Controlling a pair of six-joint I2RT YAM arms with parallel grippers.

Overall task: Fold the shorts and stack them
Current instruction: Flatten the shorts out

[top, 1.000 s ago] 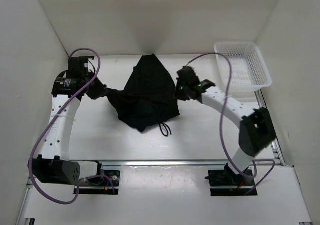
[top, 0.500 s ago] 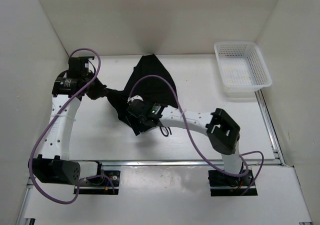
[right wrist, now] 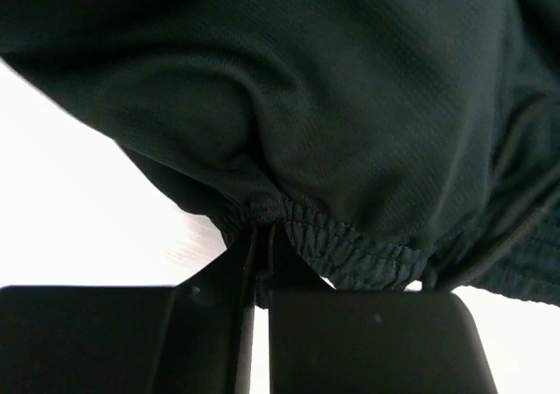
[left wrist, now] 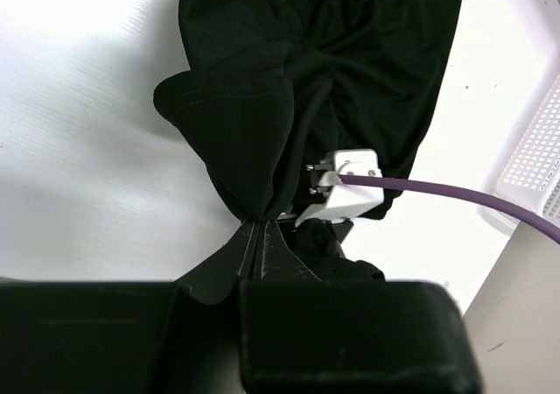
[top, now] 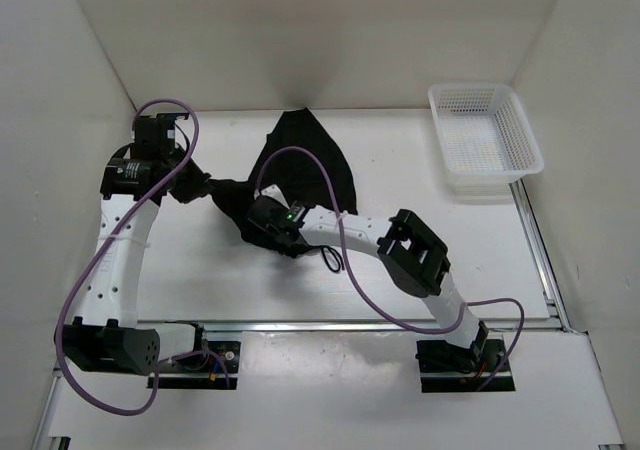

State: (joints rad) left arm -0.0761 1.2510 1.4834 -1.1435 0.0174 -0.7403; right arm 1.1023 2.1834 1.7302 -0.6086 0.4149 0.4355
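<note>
Right now the left arm (top: 120,240) rises from its base and bends rightward at the far left, while the right arm (top: 345,232) stretches low across the table (top: 420,180) toward the left. The left gripper (top: 205,187) is clamped tight on a bunched corner at the left edge of the shorts (top: 300,170), and the right gripper (top: 265,228) is pinched together on their gathered waistband at the near edge. Crumpled and black, the shorts lie mid-table, well apart from the white basket (top: 485,135) in the far right corner.

White plastic mesh basket (top: 485,135) at far-R corner of white table (top: 190,270), white walls (top: 300,30) around wkspace
</note>
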